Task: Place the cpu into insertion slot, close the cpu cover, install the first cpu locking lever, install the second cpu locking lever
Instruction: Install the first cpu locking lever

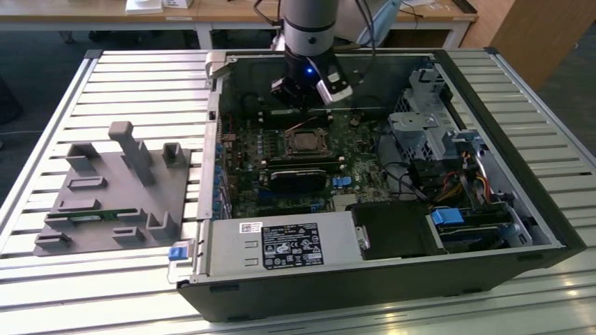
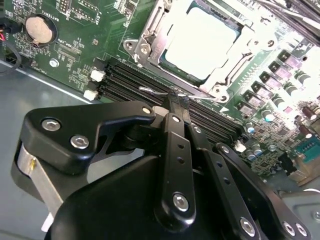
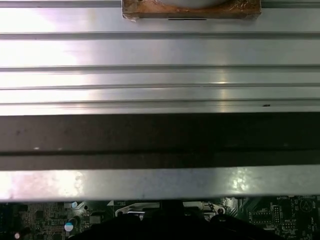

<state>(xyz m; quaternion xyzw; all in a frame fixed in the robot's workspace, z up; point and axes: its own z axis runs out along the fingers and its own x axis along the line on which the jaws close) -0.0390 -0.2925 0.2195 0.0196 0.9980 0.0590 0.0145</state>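
well, claw [image 2: 176, 106]: sitting pinched shut, tips touching down by the thin wire lever [image 2: 152, 91], looking set for pushing it
cpu [image 2: 202, 42]: sitting inside the insertion slot [image 1: 305, 144]
cpu cover [image 2: 150, 31]: lying flat over it, holding it in

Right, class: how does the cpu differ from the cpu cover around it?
The cpu is a solid, plain plate; the cpu cover is an open frame with a square window. The cpu is smaller, sitting inside that window; the cpu cover surrounds it. Both are square, pale metal, lying flat on the green board.
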